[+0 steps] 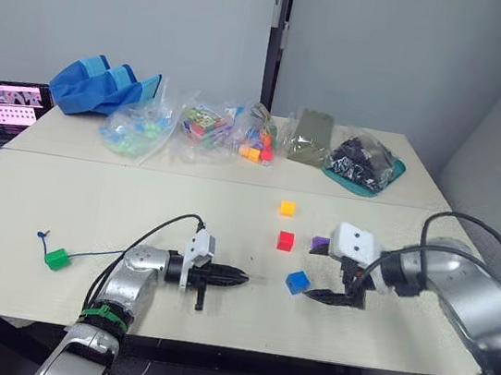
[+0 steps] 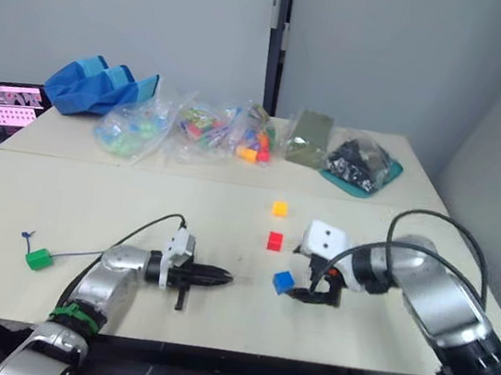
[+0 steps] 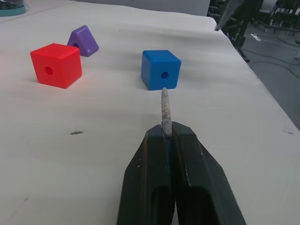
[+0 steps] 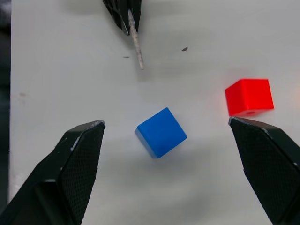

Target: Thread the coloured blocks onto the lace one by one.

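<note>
Surface: pale cream surface against a grey wall; clear plastic bags of toy pieces lie along its far edge.
Left gripper: I see its jaws pressed together on the stiff pale tip of the thin dark-blue lace, the tip pointing toward the small blue cube.
Lace: it runs back along the surface to the small green cube, already on it near the knotted end.
Right gripper: my jaws stand wide apart, either side of the blue cube, not touching it.
Other blocks: small red cube, purple block and yellow-orange cube sit loose beyond the blue one.
</note>
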